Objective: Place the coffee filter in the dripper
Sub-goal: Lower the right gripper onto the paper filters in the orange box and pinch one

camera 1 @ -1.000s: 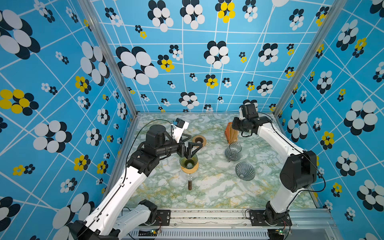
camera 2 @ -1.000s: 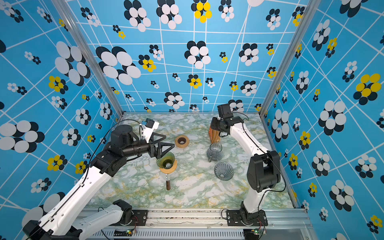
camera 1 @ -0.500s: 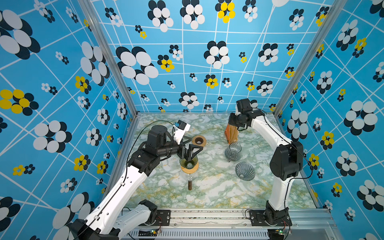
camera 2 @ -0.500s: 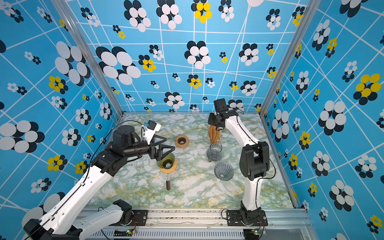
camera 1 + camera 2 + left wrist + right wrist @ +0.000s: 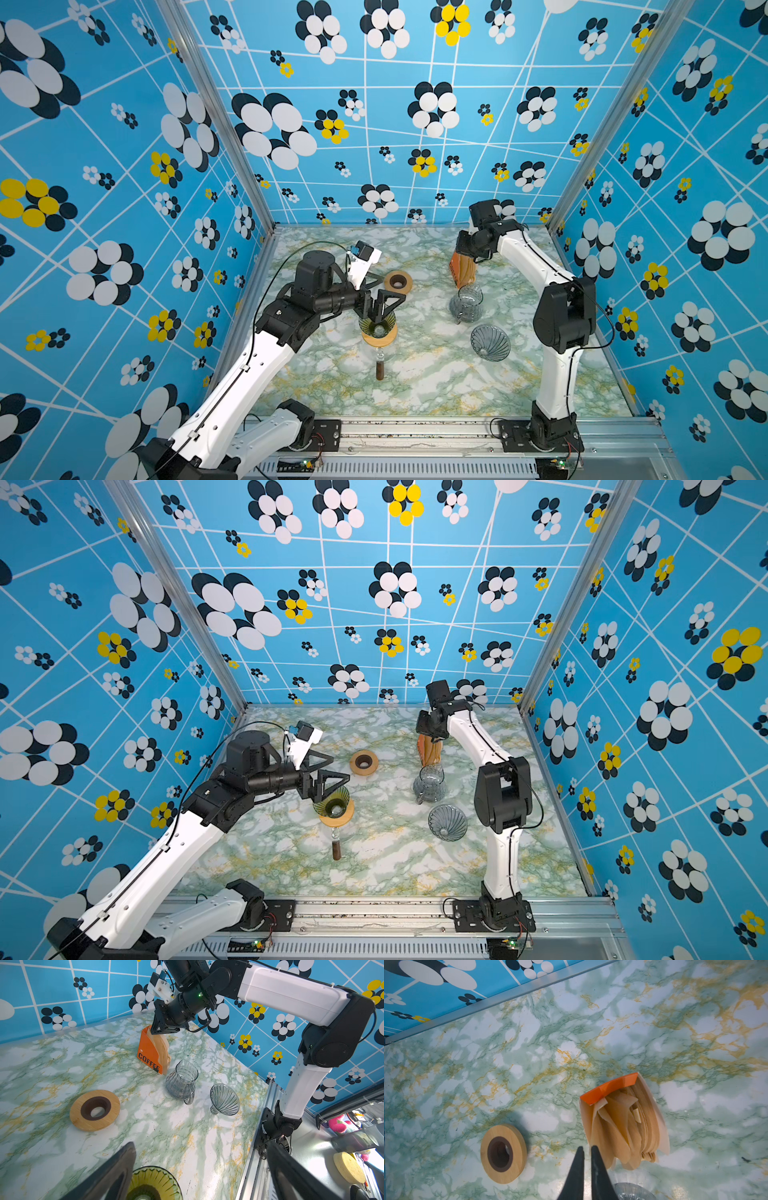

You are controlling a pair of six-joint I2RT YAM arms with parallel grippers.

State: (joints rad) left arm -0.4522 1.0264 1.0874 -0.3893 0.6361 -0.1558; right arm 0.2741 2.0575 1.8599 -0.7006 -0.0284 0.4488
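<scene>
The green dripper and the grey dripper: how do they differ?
Colour: the green dripper is yellow-green glass, the grey dripper smoky grey.
Pose: the green dripper stands upright, mouth up; the grey dripper lies on its side on the table.
Support: the green dripper sits in a wooden ring; the grey dripper has none.
Both are ribbed cones without a filter.

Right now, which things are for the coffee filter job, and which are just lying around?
For the job: coffee filters in the orange holder, green dripper, right gripper.
Just lying about: wooden ring, glass jug, grey dripper on its side.
</scene>
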